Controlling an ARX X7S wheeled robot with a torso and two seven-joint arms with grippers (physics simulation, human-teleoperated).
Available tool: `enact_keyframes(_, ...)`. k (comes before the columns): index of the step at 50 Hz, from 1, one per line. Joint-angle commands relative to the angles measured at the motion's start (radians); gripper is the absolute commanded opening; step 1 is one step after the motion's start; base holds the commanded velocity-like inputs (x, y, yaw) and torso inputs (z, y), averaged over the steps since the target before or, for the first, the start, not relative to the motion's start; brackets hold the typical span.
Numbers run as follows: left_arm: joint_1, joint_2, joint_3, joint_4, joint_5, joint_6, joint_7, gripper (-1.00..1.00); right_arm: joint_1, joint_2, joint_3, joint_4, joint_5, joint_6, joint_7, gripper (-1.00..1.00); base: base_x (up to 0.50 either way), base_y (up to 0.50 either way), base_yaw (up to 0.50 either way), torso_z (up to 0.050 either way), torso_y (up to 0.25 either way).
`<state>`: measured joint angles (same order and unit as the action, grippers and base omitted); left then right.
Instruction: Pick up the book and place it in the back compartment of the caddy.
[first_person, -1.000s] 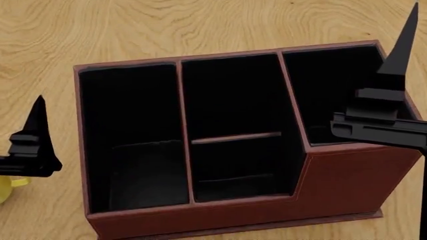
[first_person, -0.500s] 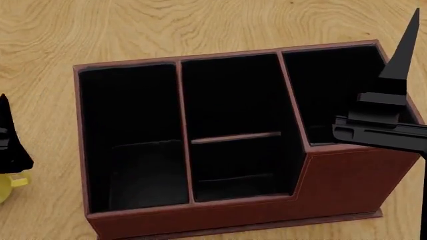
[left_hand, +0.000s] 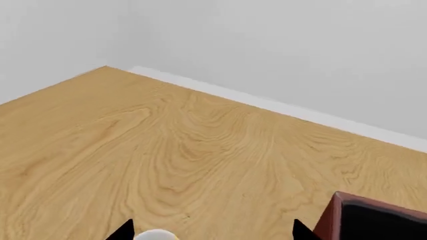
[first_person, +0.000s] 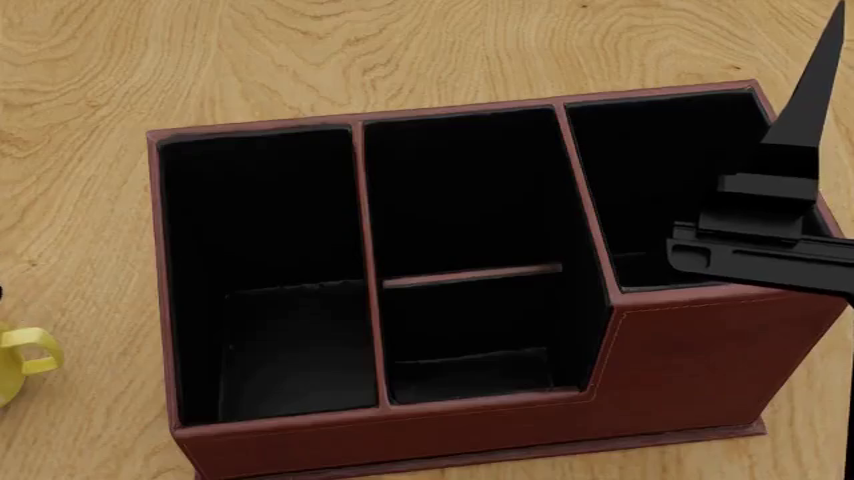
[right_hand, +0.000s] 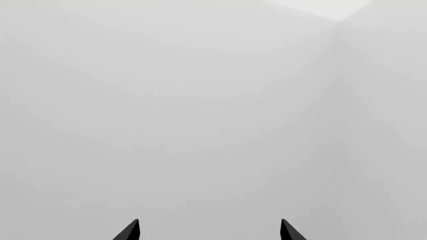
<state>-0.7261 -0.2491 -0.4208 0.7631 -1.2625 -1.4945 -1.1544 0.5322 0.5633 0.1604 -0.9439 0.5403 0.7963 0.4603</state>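
Observation:
The book shows in none of the views. The caddy (first_person: 694, 360), a red-brown box with black lining, fills the middle of the head view. Its middle column is split by a thin reddish crossbar (first_person: 471, 274), and the back compartment (first_person: 461, 195) lies beyond that bar with nothing in it. My right gripper (right_hand: 210, 231) is open and faces only a pale wall. In the head view one of its fingers (first_person: 809, 95) points up over the caddy's right cell. My left gripper (left_hand: 212, 232) is open over bare wood, with the caddy's corner (left_hand: 373, 220) beside one tip.
A yellow-and-white mug (first_person: 24, 355) sits on the wooden table (first_person: 400, 50) at the far left edge, left of the caddy. Its white rim (left_hand: 157, 235) shows near one left fingertip. A white wall (left_hand: 300, 50) runs behind the table's far edge.
My left gripper has slid left out of the head view, uncovering the mug's yellow handle. The right arm has barely shifted.

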Motion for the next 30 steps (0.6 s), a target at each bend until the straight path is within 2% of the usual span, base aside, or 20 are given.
enact_keyframes(1,-0.041,0.012,-0.081,-0.094,-0.315,0.003,-0.416,1.0,0.002,0.006,0.0,-0.002,0.011,-0.003,0.009,1.0,0.0,0.0,0.0,0.0,0.0)
enact_keyframes(5,-0.033,0.032,-0.097,-0.081,-0.299,0.009,-0.416,1.0,-0.001,0.009,0.001,-0.003,0.015,-0.004,0.013,1.0,0.0,0.0,0.0,0.0,0.0)
enact_keyframes(7,-0.051,0.094,-0.164,-0.079,-0.276,-0.057,-0.416,1.0,-0.002,0.011,-0.001,-0.004,0.016,-0.005,0.014,1.0,0.0,0.0,0.0,0.0,0.0)
enact_keyframes(10,-0.056,0.127,-0.202,-0.077,-0.243,-0.074,-0.416,1.0,-0.005,0.013,0.0,-0.003,0.017,-0.007,0.016,1.0,0.0,0.0,0.0,0.0,0.0)
enact_keyframes(30,-0.069,0.166,-0.24,-0.052,-0.104,-0.076,-0.416,1.0,-0.026,0.019,-0.004,0.011,0.013,-0.037,0.018,1.0,0.0,0.0,0.0,0.0,0.0)
